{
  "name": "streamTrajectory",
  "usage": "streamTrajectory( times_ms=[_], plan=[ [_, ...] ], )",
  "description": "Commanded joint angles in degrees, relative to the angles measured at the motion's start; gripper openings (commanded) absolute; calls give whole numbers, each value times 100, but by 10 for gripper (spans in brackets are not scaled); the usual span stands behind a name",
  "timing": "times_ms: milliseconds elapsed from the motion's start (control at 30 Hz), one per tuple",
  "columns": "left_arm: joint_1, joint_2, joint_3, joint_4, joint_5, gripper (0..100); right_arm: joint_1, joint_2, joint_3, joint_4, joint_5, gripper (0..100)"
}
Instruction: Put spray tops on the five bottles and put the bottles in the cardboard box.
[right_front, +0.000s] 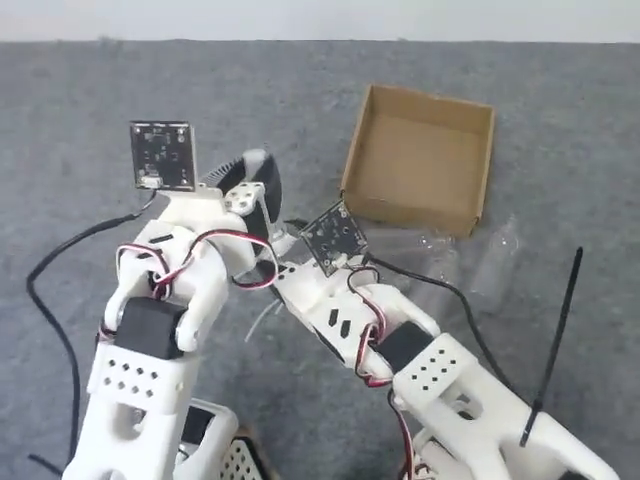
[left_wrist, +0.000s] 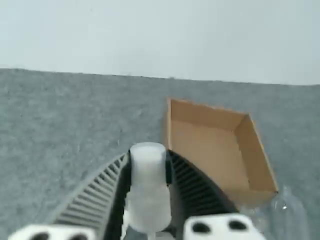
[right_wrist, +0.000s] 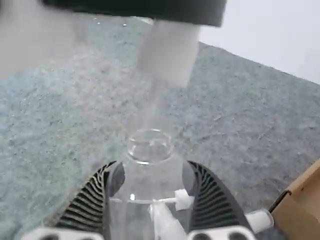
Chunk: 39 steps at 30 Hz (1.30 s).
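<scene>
My right fingers (right_wrist: 97, 197) are gripping a clear bottle (right_wrist: 150, 167), and my left fingers (left_wrist: 100, 200) are pinching a white spray top (left_wrist: 147, 190) just above its mouth. Beyond them, the cardboard box (right_front: 420, 160) is sitting open on the grey counter (right_front: 150, 80).

Bright, soft, even light across the grey surface (right_front: 90, 110); faint shade inside the cardboard box (right_front: 420, 165); small glints on the clear bottle (right_wrist: 150, 150).

spray top (right_wrist: 167, 55) above bottle (right_wrist: 149, 165) mouth | cardboard box (right_front: 405, 212) behind, right | loose bottles (right_front: 495, 258) before box
</scene>
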Motion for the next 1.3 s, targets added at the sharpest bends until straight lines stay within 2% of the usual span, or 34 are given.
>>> streamTrajectory(
  times_ms=[0, 300, 533, 633, 867, 1267],
  plan=[
    [9, -185, -479, 422, -211, 116, 84, -295, -88, -154, -70, 6],
    [-62, -158, -1314, 1178, -343, 120, 84, -338, -79, 57, -70, 6],
    [-1020, -132, -1077, 563, -536, 117, 84, -347, -35, 57, -70, 6],
    [-1196, -132, -804, 352, -545, 116, 84, -347, -26, 57, -70, 6],
    [-721, -141, -171, 211, -1029, 115, 84, -347, -26, 57, -70, 6],
    [-343, -193, -145, 607, -1073, 115, 84, -330, -18, 57, -70, 6]
  ],
)
